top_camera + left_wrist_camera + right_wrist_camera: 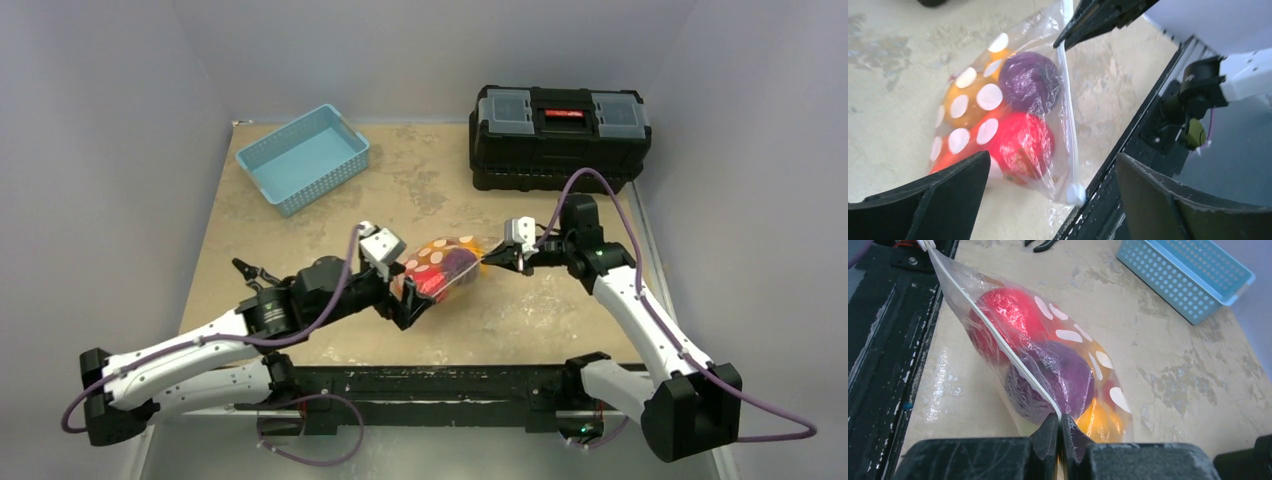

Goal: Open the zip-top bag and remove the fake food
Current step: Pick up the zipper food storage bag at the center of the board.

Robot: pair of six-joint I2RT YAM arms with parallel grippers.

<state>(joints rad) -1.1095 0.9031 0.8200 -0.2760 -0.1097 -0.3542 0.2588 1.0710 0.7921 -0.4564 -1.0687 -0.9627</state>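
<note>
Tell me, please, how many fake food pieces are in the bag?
3 show in the bag: a purple piece and a red piece side by side along its mouth, an orange piece deeper behind them. Others may hide behind the dots.

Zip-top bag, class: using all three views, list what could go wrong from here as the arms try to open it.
1. The right gripper pinches only one end of the white strip of the zip-top bag; a pull may slip it free.
2. The left gripper is open, so the bag might just drag.
3. The round fake food could roll off the near edge of the table.
</note>
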